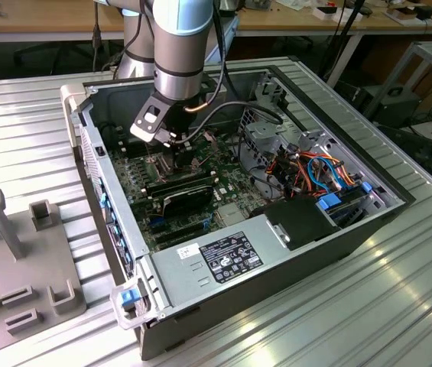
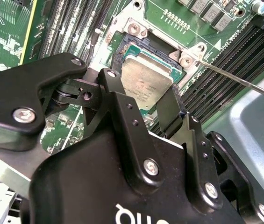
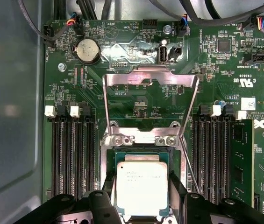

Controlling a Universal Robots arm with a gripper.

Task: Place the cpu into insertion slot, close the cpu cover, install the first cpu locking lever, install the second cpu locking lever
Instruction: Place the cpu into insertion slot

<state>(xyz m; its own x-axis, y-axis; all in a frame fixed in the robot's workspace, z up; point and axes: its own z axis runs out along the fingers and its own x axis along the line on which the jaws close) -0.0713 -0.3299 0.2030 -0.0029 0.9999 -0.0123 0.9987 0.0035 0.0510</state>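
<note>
I have the gripper (image 3: 142, 207) half open on the cpu (image 3: 142, 186), which looks seated in the insertion slot (image 3: 104, 163), 11 o'clock from the power supply (image 1: 223, 256) in the exterior view. The cpu cover (image 3: 150, 74) is flipped open; cover and both levers left.

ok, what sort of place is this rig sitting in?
Probably a robotics lab or workshop: an open PC case sits on a ribbed metal table, with a grey fixture plate beside it and wooden desks behind.

Bright, even ambient lt, glare on table (image 1: 399, 306), soft shadows
</note>
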